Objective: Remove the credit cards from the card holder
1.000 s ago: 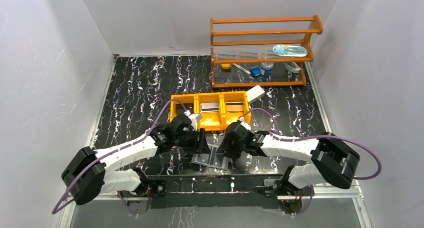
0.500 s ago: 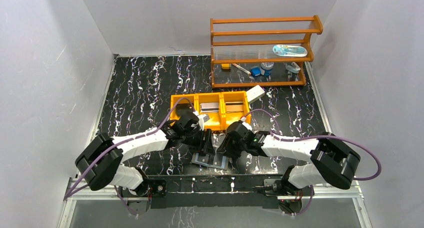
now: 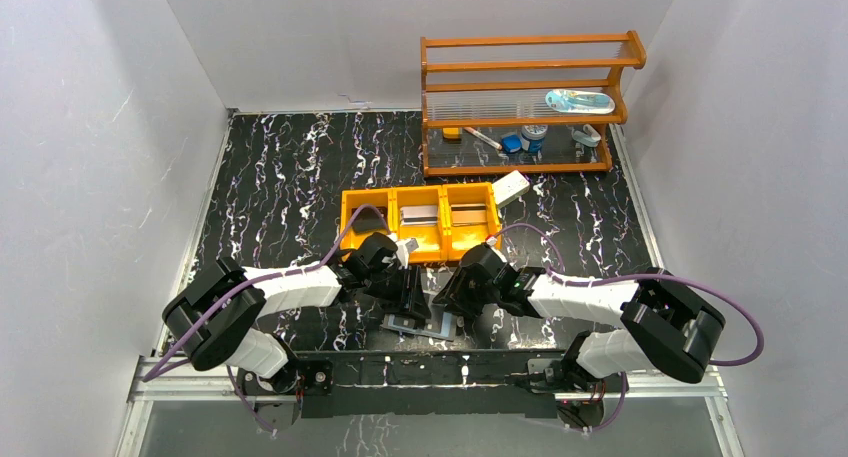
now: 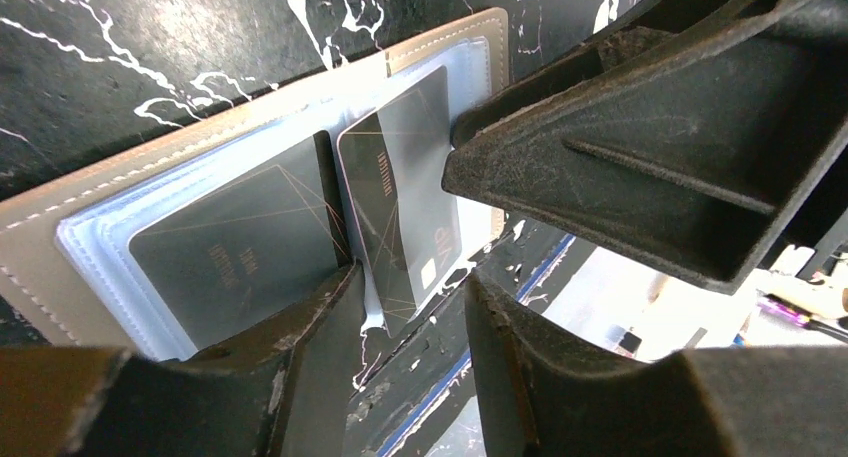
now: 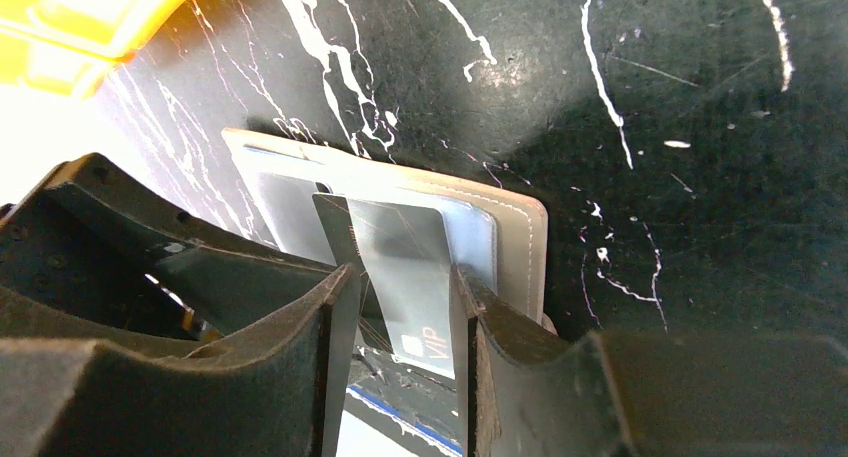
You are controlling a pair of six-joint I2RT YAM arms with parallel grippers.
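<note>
The left tool point(image 4: 408, 279) hangs spread over the card holder point(image 4: 60, 247). The free end of a dark card point(image 4: 395, 197) shows in its gap with bare counter point(image 3: 290, 177) beside it, so it grips nothing. The right tool point(image 5: 402, 277) straddles the same card with its fingers close along both long edges; I cannot tell whether they pinch or merely flank it.

The card holder lies open and flat at 6 o'clock on the counter, just ahead of the arm bases. The dark card sticks about halfway out of its slit pocket, and a second dark card point(image 4: 235, 247) sits fully seated beside it.

The pull should probably run straight along the pocket's line, with the other tool pinning the holder so it does not drag along. A skewed pull could jam the card in the clear sleeve.

The two tools crowd each other over the holder, which is the main obstacle. The orange tray point(image 3: 420, 190) stands near at 12 o'clock, with a white box point(image 3: 511, 187) at its 1 o'clock corner. A wooden rack point(image 3: 520, 65) stands well apart beyond.
</note>
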